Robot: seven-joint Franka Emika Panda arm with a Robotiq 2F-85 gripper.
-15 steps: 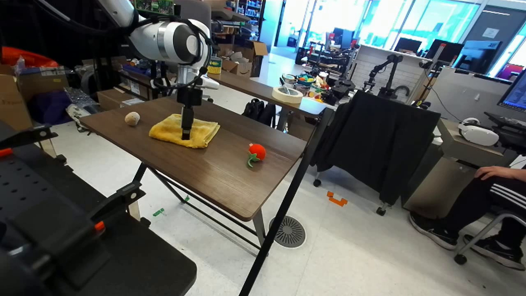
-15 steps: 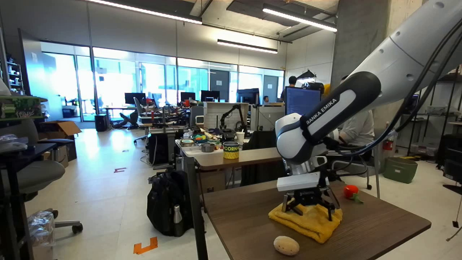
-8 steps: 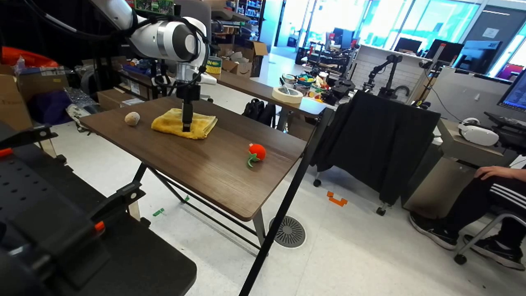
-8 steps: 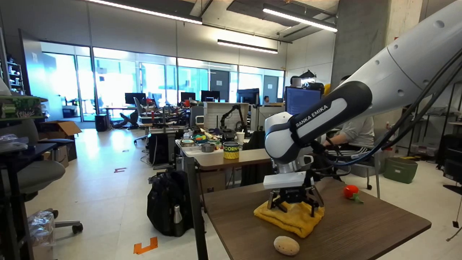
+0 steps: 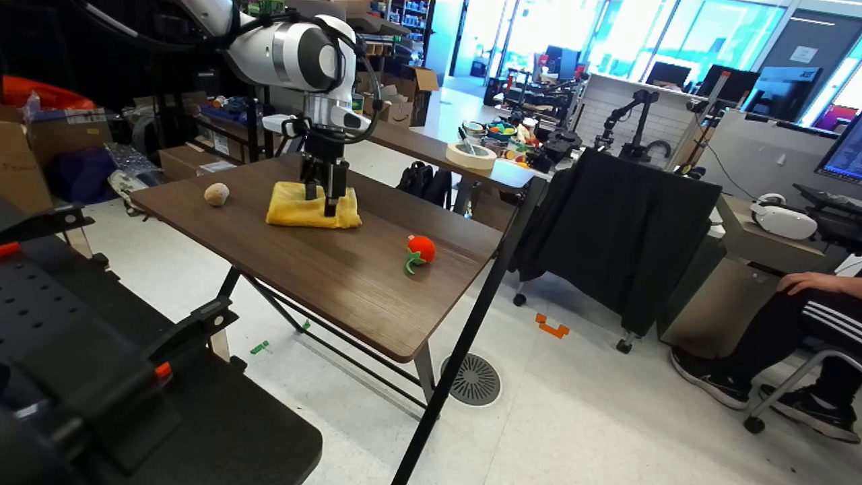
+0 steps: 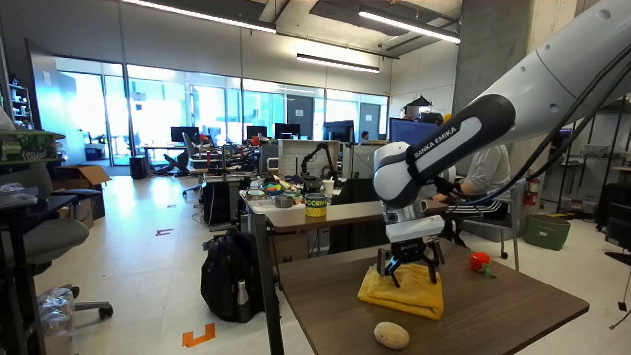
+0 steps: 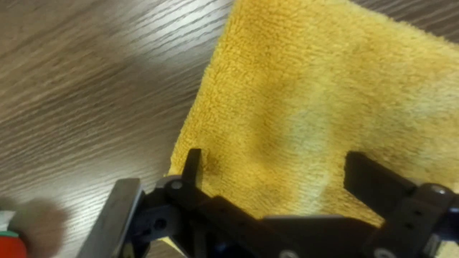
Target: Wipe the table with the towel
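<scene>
While a "RANKA EMIKA" arm (image 6: 458, 134) overhangs the towel (image 6: 405, 297), a can (image 6: 315, 206) reads "CORN".

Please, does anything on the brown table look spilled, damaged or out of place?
I see nothing spilled or damaged. Slightly odd for wiping: the red tomato-like object and the beige oval object lie on the table, apart from the towel, and might obstruct it.

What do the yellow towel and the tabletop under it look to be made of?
Yellow towel: probably terry or microfibre cloth, matte; the wrist view shows a short, fuzzy pile. Brown tabletop: wood or wood-look laminate, satin; streaky grain and a soft glare show, but I cannot tell which.
</scene>
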